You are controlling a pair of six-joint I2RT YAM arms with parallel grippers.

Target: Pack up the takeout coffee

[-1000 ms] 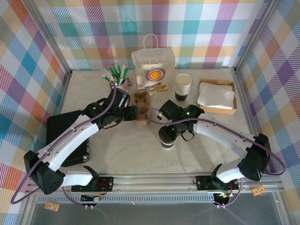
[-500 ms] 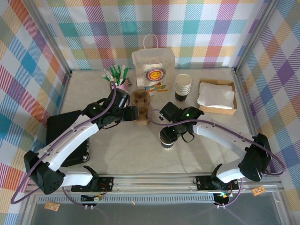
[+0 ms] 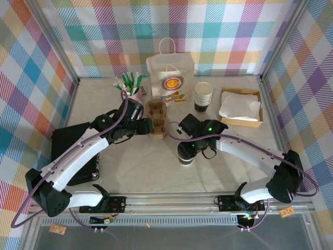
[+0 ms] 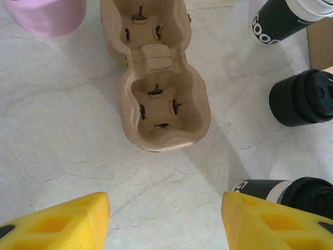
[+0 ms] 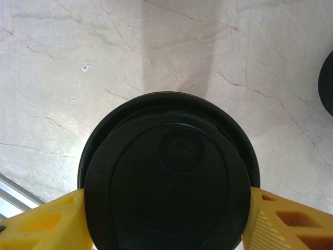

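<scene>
The takeout coffee [image 5: 169, 182], a cup with a round black lid, stands on the pale marble tabletop with my right gripper [image 5: 166, 219] shut on it, one yellow finger [image 5: 47, 224] against each side. From above, the cup [image 3: 184, 158] sits under that gripper [image 3: 188, 150], right of the table's middle. In the left wrist view it [image 4: 291, 188] is at the lower right. My left gripper [image 4: 165, 219] is open with nothing in it, just short of a brown pulp two-cup carrier [image 4: 156, 88]. From above, this gripper [image 3: 147, 126] is at the carrier's [image 3: 157, 115] left side.
A second black-lidded cup [image 4: 304, 98] stands right of the carrier. Behind are a white smiley paper bag [image 3: 170, 78], a stack of lidless cups [image 3: 203, 96], a pink cup of pens [image 3: 134, 89] and a cardboard box of napkins [image 3: 240, 107]. A black block [image 3: 73, 151] lies at the left.
The right arm has shifted slightly with the cup in its grip. The left gripper has stayed beside the carrier, its jaws a touch wider.
</scene>
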